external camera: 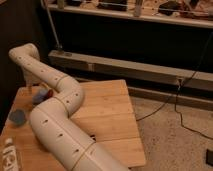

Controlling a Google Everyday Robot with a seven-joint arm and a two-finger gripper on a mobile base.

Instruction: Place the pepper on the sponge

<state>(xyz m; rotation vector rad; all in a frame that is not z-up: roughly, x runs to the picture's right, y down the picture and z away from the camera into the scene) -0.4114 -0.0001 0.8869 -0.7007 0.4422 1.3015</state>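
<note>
On the far left of the wooden table (107, 110) lies the sponge (38, 97), a small light blue-grey pad. A small red shape, likely the pepper (49, 93), shows at the sponge's right edge, partly hidden by my arm (60, 92). The arm reaches from the bottom of the view to the back left, where it bends down. My gripper (31, 84) hangs there just above and behind the sponge. I cannot make out whether it holds anything.
A round darker blue object (17, 116) sits near the table's left edge. A white bottle (11, 156) lies at the front left corner. A dark shelf unit (130, 40) stands behind the table, and cables (165, 102) run over the floor on the right.
</note>
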